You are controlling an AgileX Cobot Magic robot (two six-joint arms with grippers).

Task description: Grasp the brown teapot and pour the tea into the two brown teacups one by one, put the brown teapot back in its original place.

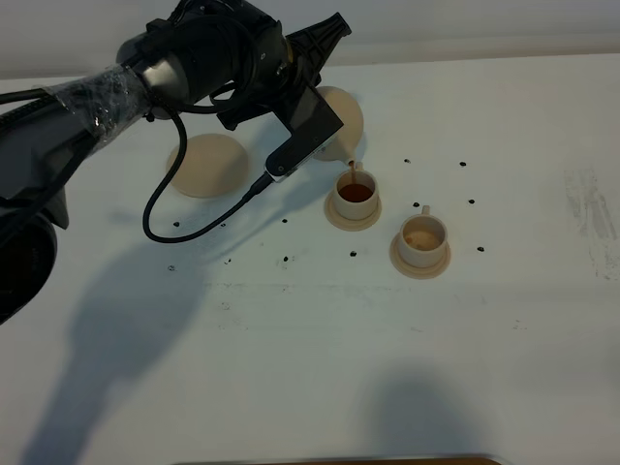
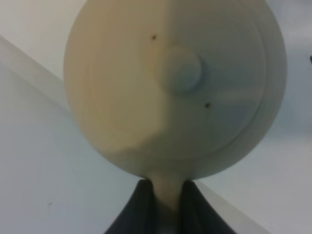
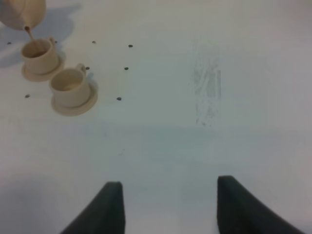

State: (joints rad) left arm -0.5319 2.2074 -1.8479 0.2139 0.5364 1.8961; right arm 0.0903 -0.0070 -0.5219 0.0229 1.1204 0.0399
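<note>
The brown teapot (image 1: 346, 118) hangs tilted in the air, spout down, over the nearer-left teacup (image 1: 356, 193). A thin stream of dark tea runs into that cup, which holds brown liquid. My left gripper (image 2: 168, 207) is shut on the teapot's loop handle (image 2: 167, 190), with the lid and knob (image 2: 181, 73) filling the left wrist view. The second teacup (image 1: 423, 238) stands on its saucer to the right with a pale inside. The original place, a bare round saucer (image 1: 207, 165), lies to the left behind the arm's cable. My right gripper (image 3: 168, 197) is open and empty above bare table.
Small dark specks (image 1: 288, 259) dot the white table around the cups. A scuffed patch (image 1: 593, 213) marks the table's right side. The left arm (image 1: 145, 77) and its looping cable (image 1: 160, 208) span the upper left. A brown edge (image 1: 349, 460) shows at the front.
</note>
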